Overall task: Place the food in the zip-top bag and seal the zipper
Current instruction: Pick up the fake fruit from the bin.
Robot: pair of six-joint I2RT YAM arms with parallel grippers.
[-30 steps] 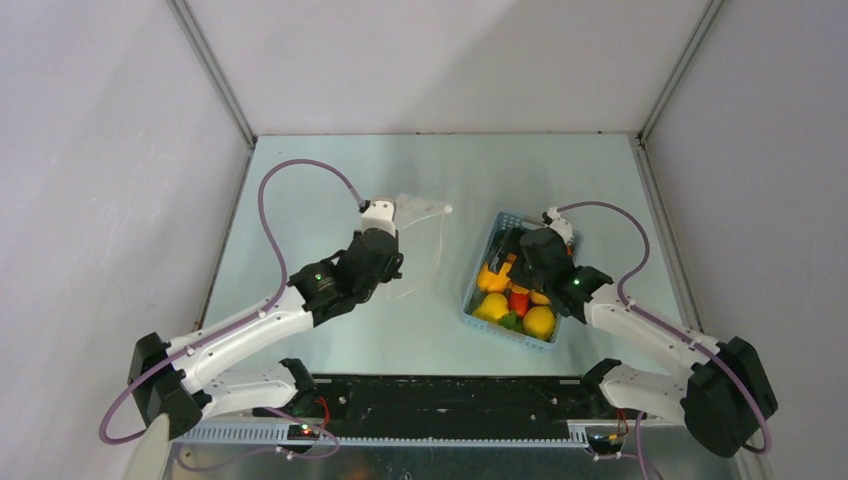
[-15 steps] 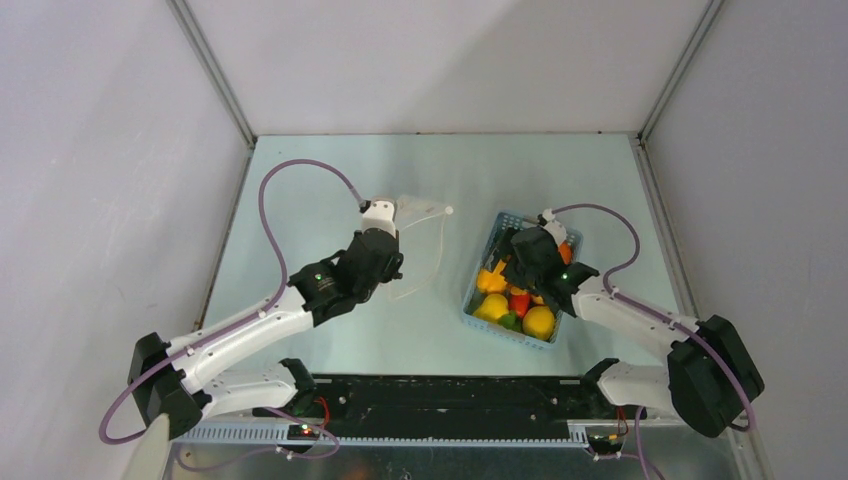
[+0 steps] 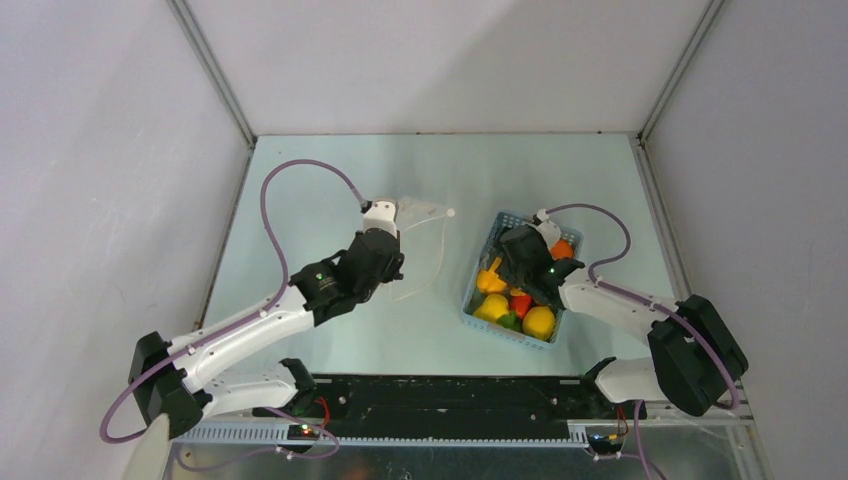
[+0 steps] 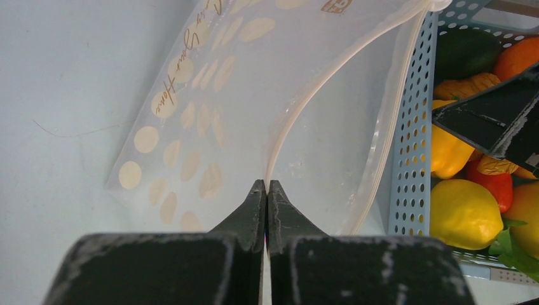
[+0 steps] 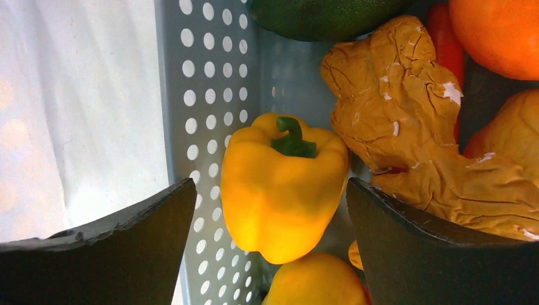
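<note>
The clear dotted zip-top bag (image 3: 425, 245) hangs left of the basket, its mouth agape. My left gripper (image 4: 267, 184) is shut on the bag's (image 4: 210, 95) upper rim, right on the white zipper (image 4: 299, 108) strip. The food sits in the light blue basket (image 3: 487, 240): a yellow pepper (image 5: 279, 190), a tan ginger piece (image 5: 407, 127), a lemon (image 4: 464, 213), an orange piece (image 3: 562, 249) and a dark green piece (image 5: 318, 16). My right gripper (image 5: 270, 184) is down in the basket, open, with a finger on each side of the yellow pepper and not touching it.
The basket's perforated wall (image 5: 210, 76) runs just beside my right gripper's left finger (image 5: 127, 235) and close against the bag's open side. Grey walls enclose the table (image 3: 330, 150) on three sides. The arm bases stand along the near edge.
My right gripper has moved left across the basket toward its bag-side wall and now straddles the yellow pepper. The left arm and the bag have stayed put.
</note>
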